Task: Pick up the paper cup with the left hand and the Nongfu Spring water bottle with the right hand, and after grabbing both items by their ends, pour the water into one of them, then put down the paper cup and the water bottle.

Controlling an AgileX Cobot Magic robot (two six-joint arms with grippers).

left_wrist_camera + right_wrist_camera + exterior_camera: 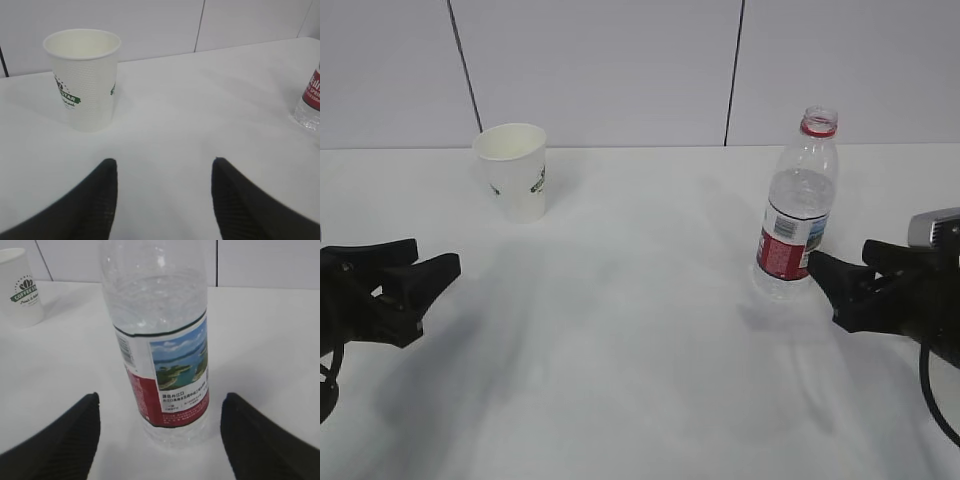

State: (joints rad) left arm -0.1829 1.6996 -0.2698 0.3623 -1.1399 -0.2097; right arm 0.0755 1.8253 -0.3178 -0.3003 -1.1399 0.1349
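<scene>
We see the paper cup (514, 170) upright on the white surface (640, 330), far-left side, near the back wall (620, 70), mouth up, green logo on its side. Our left hand (422, 262) is raised above the table at the left edge, well short of the cup; fingers (95, 200) spread apart w/ nothing between them, cup ahead and a bit left in the left wrist view. The Nongfu Spring water bottle (798, 205) stands upright on the right side, no cap on, red neck ring, red-and-white label w/ landscape pic, water inside reaching above the label. Our right hand (835, 277) is just beside the bottle's base, pointing at it; fingers (65, 440) wide apart, still short of the bottle's lower part. Cup and bottle stand well apart.
</scene>
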